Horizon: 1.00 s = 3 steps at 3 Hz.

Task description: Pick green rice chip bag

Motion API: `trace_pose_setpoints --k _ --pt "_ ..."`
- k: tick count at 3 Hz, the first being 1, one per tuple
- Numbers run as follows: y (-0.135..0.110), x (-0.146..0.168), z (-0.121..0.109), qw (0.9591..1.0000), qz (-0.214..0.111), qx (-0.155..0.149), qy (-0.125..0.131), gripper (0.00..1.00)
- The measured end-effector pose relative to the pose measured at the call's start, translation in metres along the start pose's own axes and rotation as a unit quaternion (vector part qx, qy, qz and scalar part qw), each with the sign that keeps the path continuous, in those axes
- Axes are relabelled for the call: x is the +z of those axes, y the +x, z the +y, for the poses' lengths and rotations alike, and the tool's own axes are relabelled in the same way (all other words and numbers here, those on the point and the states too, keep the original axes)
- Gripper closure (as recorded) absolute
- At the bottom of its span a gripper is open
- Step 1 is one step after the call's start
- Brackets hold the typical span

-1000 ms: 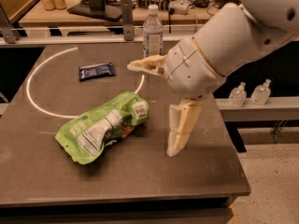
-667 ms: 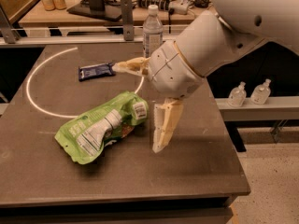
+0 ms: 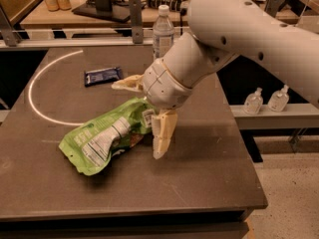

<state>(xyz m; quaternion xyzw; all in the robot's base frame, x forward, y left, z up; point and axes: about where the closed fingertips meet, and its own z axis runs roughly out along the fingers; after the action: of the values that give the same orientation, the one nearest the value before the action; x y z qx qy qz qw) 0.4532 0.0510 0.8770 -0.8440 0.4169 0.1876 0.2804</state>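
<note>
The green rice chip bag lies crumpled on the dark table, left of centre, its white label panel facing up. My gripper is open and hangs over the bag's right end. One cream finger points down at the bag's right edge, close to the table. The other finger sticks out to the left above the bag's upper end. The bag's right tip is partly hidden behind the wrist.
A small dark blue wrapper lies behind the bag. A clear water bottle stands at the table's back edge. A white arc is marked on the table. Two small bottles stand on a shelf to the right.
My arm has moved left toward the bag. The lower finger, which stood clear of the bag's right side, is now at its right edge. The bag has not moved.
</note>
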Motion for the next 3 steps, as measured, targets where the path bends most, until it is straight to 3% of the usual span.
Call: trace_pose_setpoints --k 1,2,3 --pt "0.016 0.022 0.0 0.9995 0.011 0.015 -0.024 0.17" --pt "0.014 0.044 -0.002 0.9984 0.011 0.021 -0.051 0.48" --pt "0.002 0.055 -0.005 0.9979 0.001 0.023 -0.06 0.71"
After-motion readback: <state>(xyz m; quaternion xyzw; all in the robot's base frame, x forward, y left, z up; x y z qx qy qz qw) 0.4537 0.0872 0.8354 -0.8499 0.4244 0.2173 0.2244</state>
